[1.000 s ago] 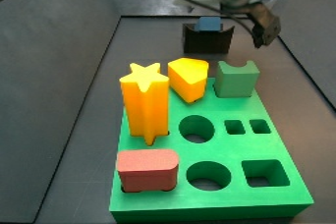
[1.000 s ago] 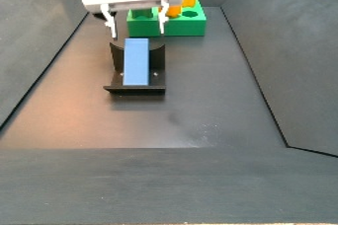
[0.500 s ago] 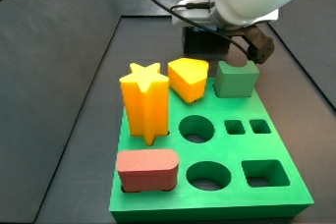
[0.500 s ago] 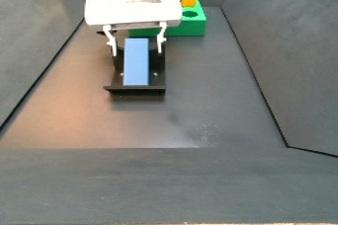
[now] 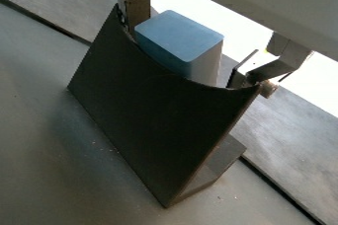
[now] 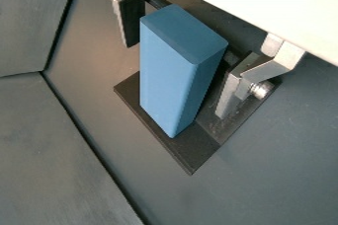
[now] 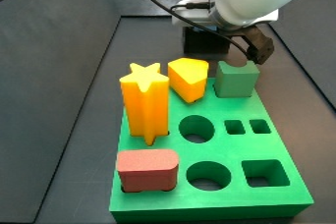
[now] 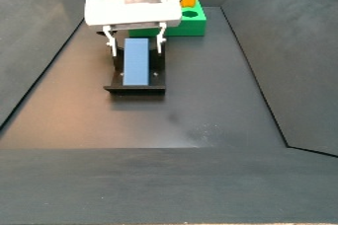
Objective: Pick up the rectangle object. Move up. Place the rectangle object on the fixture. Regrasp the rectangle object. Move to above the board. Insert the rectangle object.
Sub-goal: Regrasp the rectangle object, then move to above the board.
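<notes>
The small matte blue-grey rectangular block (image 6: 179, 66) is seen seated in the dark fixture (image 5: 158, 111), between the gripper's (image 6: 192, 46) silver fingers (image 6: 240, 83), which are spread slightly wider than it, not clamped. It is judged rigid, light and smooth-sided, best gripped across its long flat faces. Beyond the gripper lies the bright green holed board (image 7: 250, 194), carrying a yellow star piece (image 7: 145, 98).

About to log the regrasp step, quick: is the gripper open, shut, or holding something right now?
Gripper: open, jaws either side of the rectangle object, which rests on the fixture; not clamped on it yet.
</notes>
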Available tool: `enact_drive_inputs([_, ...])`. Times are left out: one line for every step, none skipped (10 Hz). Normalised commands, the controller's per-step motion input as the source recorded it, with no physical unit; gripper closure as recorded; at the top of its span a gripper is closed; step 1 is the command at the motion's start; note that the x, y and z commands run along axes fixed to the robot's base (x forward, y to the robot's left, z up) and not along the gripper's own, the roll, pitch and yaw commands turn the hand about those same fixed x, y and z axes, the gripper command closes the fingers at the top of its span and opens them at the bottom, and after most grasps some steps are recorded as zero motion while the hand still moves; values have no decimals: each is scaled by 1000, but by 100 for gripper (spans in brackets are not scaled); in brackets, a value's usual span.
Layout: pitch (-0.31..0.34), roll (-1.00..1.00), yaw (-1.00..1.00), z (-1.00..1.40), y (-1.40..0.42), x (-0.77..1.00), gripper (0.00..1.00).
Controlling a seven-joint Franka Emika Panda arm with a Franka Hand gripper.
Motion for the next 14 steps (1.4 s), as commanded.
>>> enact_drive_inputs([0, 0, 0, 0, 0, 0, 100])
enact_drive_inputs([-206, -222, -51, 1000, -1, 131, 100])
enact_drive_inputs([-192, -218, -71, 1000, -2, 125, 100])
enact_drive_inputs([-169, -210, -98, 1000, -1, 118, 100])
enact_drive_inputs([-124, -179, -134, 1000, 2, 106, 100])
enact_drive_inputs([-91, -156, -144, 1000, 2, 101, 100])
enact_drive_inputs([-41, -130, -145, 1000, 4, 91, 100])
enact_drive_inputs([-4, -117, -135, 1000, 4, 86, 100])
enact_drive_inputs([35, -104, -118, 1000, 4, 80, 100])
enact_drive_inputs([69, -90, -99, 1000, 4, 73, 100])
enact_drive_inputs([113, -75, -67, 1000, 3, 66, 100])
enact_drive_inputs([139, -65, -39, 1000, 3, 61, 100])
enact_drive_inputs([158, -49, 1, 1000, 0, 58, 100])
enact_drive_inputs([163, -45, 20, 1000, -2, 60, 100])
